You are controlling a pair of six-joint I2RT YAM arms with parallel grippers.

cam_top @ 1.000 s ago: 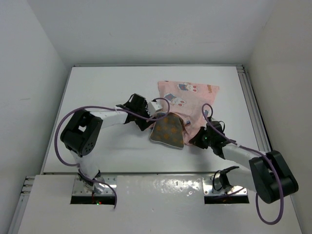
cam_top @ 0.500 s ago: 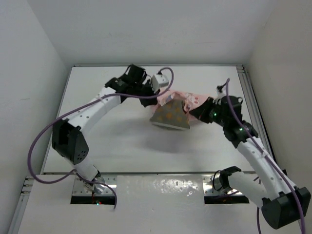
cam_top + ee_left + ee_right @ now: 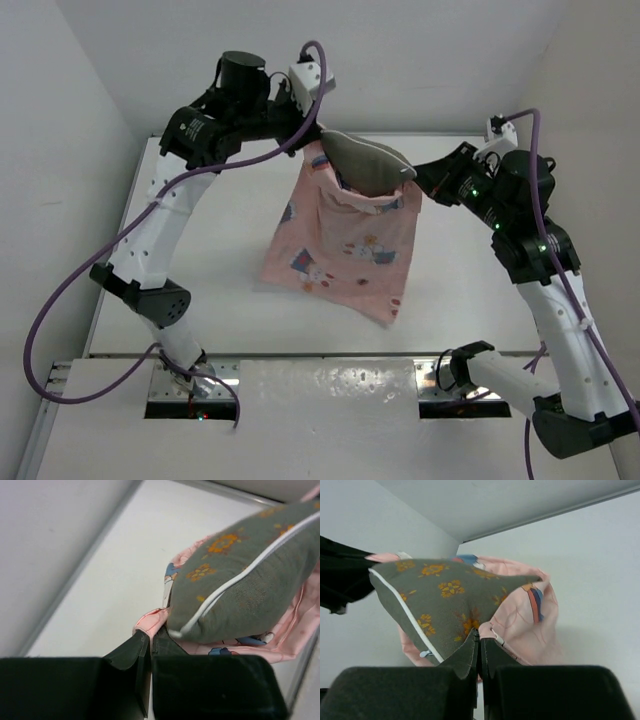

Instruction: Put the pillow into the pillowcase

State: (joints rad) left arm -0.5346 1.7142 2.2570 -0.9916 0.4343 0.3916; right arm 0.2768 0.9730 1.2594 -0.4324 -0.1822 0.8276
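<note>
The pillowcase point(image 3: 345, 250) hangs over the middle of the table point(image 3: 200, 230), long axis vertical, mouth up, closed end down toward the near edge. The pillow point(image 3: 365, 160) sits in the mouth with its top above the rim, long axis running left to right. The left gripper point(image 3: 314, 138) pinches the mouth's left corner and the right gripper point(image 3: 418, 180) pinches its right corner, both with fingers pressed together.

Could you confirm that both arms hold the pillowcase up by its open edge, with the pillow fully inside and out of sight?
Not quite: the pillow is not fully inside. The top external view shows the left arm and right arm holding the pillowcase up by its open edge, with the pillow bulging out above the rim.
</note>
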